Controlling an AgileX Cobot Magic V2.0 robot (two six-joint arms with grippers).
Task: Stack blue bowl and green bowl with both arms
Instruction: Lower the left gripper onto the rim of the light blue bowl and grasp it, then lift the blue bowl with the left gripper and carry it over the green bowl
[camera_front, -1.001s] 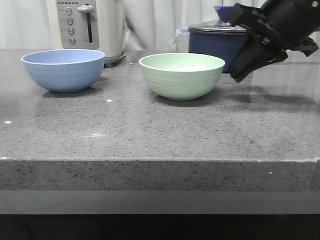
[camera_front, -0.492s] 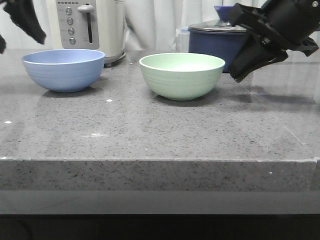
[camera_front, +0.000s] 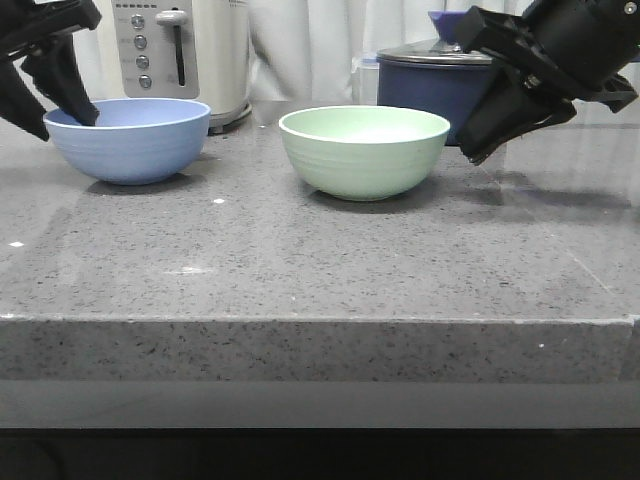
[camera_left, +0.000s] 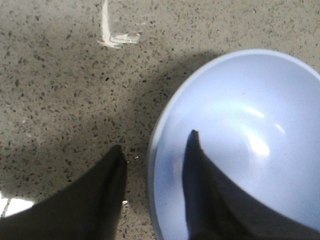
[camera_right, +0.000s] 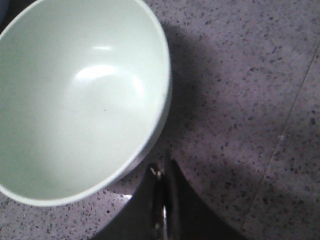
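Toward the table's (camera_front: 320, 270) back-left corner, the left claw (camera_left: 155, 172) straddles the blue bowl's (camera_front: 128, 138) rim, jaws spread. Mid-table near the back edge, the green bowl (camera_front: 364, 150) sits beside the right claw (camera_right: 161, 192), jaws together, gripping nothing.

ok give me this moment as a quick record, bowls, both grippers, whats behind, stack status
blue bowl: upright on the counter, left side, empty
green bowl: upright on the counter, centre, empty
left gripper: open, straddling the blue bowl's rim, one finger inside, one outside
right gripper: shut, empty, just outside the green bowl's rim
counter: grey speckled stone
behind: toaster behind the blue bowl; dark blue lidded saucepan behind the green bowl
stack status: not yet stacked, bowls apart
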